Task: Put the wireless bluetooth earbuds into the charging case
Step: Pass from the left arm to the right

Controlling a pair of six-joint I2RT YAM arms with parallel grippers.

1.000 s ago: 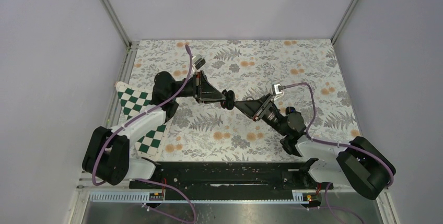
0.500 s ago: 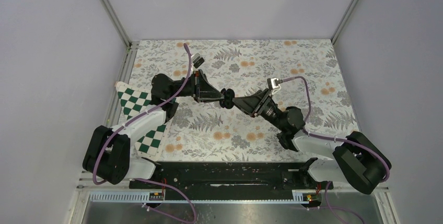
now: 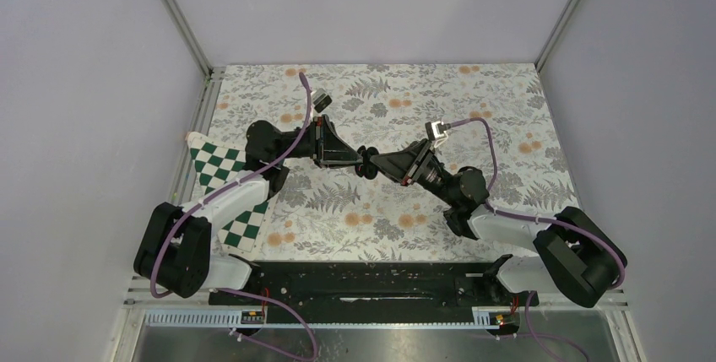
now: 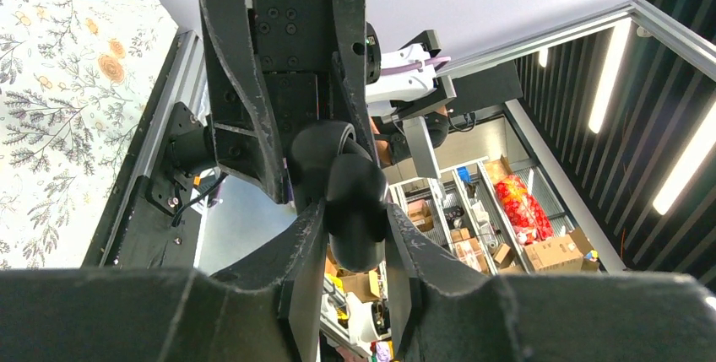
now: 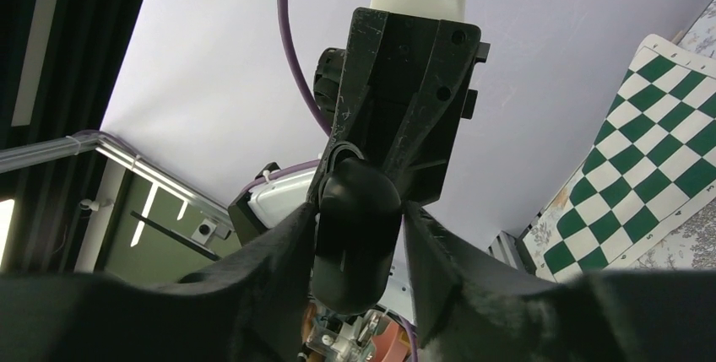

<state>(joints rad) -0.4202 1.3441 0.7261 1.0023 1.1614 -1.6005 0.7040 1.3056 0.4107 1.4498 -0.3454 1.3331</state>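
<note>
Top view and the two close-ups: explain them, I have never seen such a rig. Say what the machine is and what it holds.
A left arm and a right arm, both robotic, are bolted at the near edge of a flower-patterned table. The wide picture is taken from above and behind them; each close-up comes from a camera on one wrist. A green-checked board lies at the left. Above mid-table the left gripper is shut on the charging case, a small black pebble. The right gripper flanks it; whether it grips, I cannot tell. No earbuds show.
</note>
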